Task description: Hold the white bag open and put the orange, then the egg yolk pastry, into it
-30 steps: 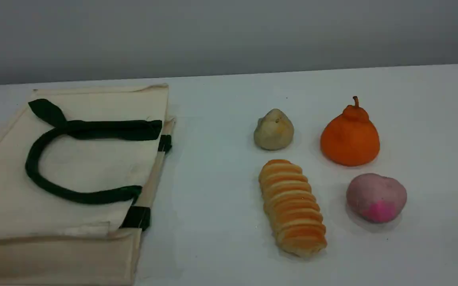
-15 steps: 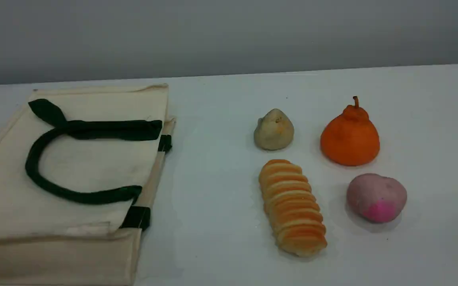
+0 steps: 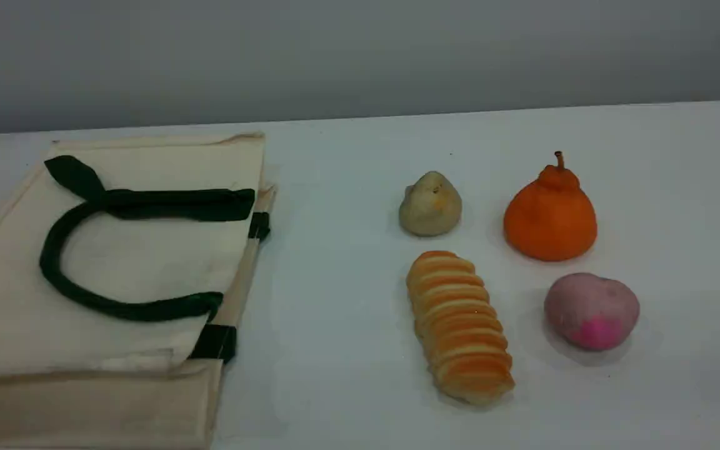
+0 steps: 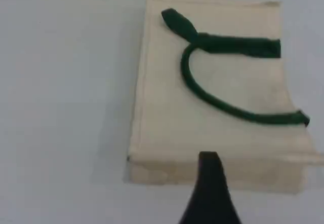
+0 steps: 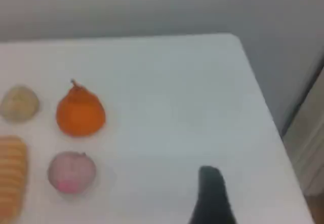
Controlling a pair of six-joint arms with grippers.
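White bag (image 3: 147,262): cream canvas, dk green handles, flat on counter (image 3: 347,187), left side. Orange (image 3: 550,215): upright, stem up, right. Egg yolk pastry (image 3: 430,205): tan dome, just left of orange, apart.

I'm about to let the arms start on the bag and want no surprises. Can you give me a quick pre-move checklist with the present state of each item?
1. White bag within view, lying flat on the table: ok.
2. Bag mouth open: not ok, it lies closed.
3. Green handle free on top to grab: ok.
4. Orange upright, apart from its neighbours: ok.
5. Egg yolk pastry clear of the ribbed loaf: ok.
6. Left gripper and right gripper empty: ok, nothing is held at either visible fingertip.
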